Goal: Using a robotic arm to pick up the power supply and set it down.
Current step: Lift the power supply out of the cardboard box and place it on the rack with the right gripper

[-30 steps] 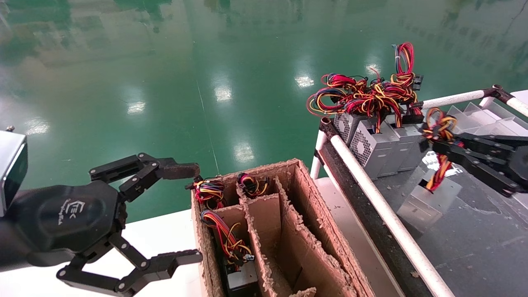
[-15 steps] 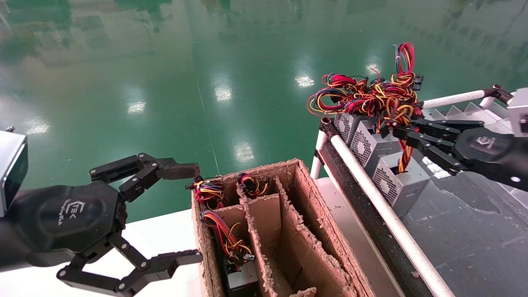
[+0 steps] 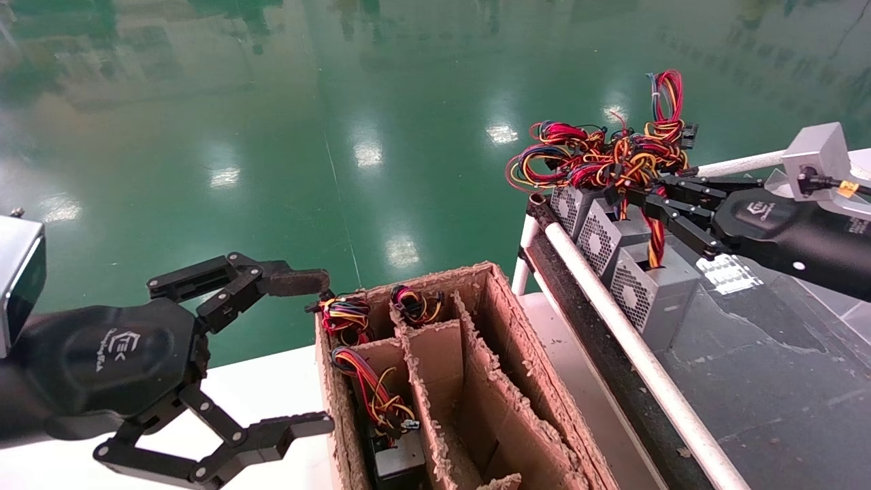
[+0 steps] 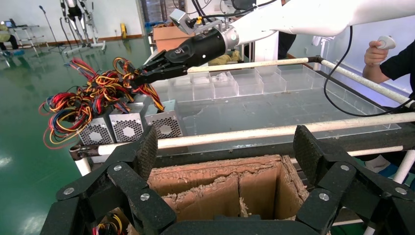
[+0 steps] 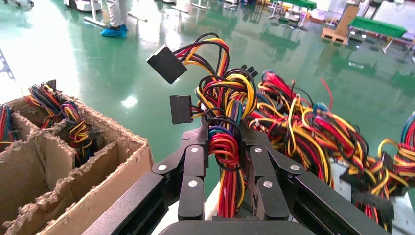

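Head view shows the right pincer clamped on the wire bundle of the power supply, which sits on the dark surface beside its row-mates. Letting go is left. The left pincer hangs apart by the cardboard box.

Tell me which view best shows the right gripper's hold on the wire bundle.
The right wrist view: the right gripper has its fingers closed on the wire bundle, seen close. The head view shows it side-on, farther off. The left wrist view shows it only distantly.
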Robot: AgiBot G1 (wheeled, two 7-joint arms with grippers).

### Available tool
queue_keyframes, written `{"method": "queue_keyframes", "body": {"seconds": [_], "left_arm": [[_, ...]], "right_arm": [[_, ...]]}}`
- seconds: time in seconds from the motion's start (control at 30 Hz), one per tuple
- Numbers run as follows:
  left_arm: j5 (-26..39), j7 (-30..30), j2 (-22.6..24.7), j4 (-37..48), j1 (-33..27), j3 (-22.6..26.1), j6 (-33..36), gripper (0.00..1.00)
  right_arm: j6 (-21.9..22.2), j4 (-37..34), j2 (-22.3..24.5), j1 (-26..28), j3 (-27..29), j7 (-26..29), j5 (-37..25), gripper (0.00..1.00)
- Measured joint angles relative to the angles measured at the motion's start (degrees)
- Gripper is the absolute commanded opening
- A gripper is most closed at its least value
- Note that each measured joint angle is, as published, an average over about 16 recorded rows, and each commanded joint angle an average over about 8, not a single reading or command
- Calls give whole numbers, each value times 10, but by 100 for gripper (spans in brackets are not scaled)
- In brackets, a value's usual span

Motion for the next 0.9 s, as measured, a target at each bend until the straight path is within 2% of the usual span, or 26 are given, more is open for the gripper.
{"method": "queue_keyframes", "body": {"seconds": [0.27,0.3,0.53,0.57,0.9], "left_arm": [[0,0,0,0,0,0,0,100],[0,0,0,0,0,0,0,100],[0,0,0,0,0,0,0,100],[0,0,0,0,0,0,0,100],[0,0,0,0,0,0,0,100]], "right_arm": [[-6,-37,-13,22,-2,-26,-4,0],[-6,-42,-14,24,-2,-29,-5,5],[-12,-68,-18,34,-5,-44,-9,92],[-14,-71,-18,35,-5,-45,-10,100],[-21,-96,-19,47,-10,-57,-17,100]]}}
